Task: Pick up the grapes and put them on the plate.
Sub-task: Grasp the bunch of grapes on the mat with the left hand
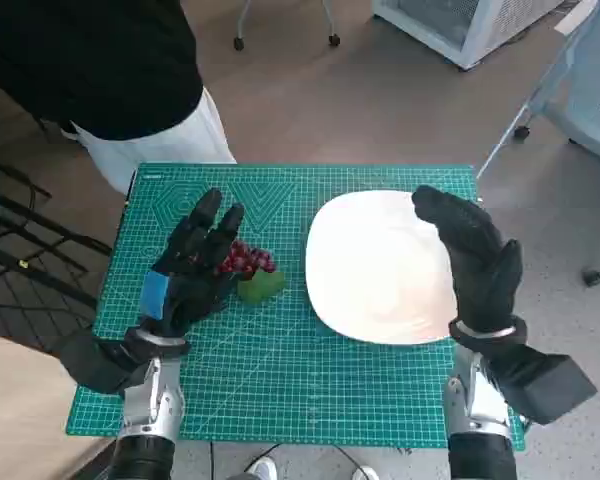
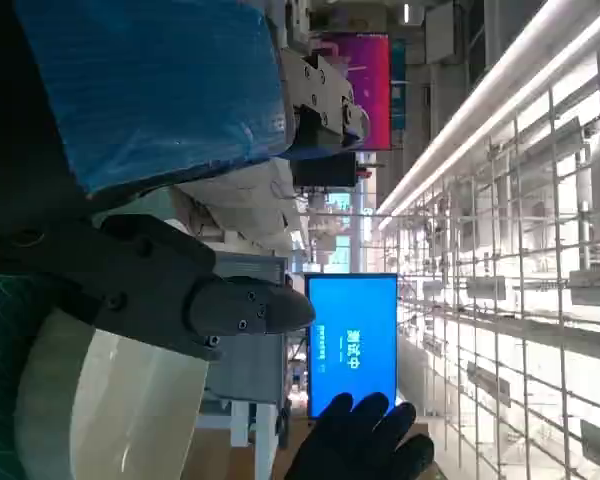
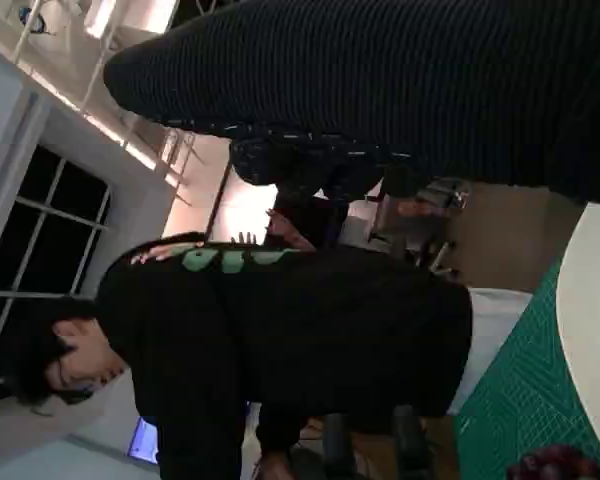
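A small bunch of red grapes (image 1: 248,261) with a green leaf (image 1: 262,287) lies on the green cutting mat (image 1: 280,370), just left of the white plate (image 1: 375,265). My left hand (image 1: 193,268) hovers at the bunch's left side, fingers stretched out and apart, fingertips well above the grapes; it holds nothing. My right hand (image 1: 477,262) stands upright with straight fingers over the plate's right rim, holding nothing. The left wrist view shows the plate (image 2: 110,410) and the right hand (image 2: 365,447) but no grapes. The grapes (image 3: 555,466) barely show in the right wrist view, beside the plate (image 3: 592,340).
A person in a black top and white trousers (image 1: 160,140) stands at the mat's far left corner, also seen as a person (image 3: 280,340) in the right wrist view. Chair legs and castors (image 1: 525,130) stand on the floor to the far right.
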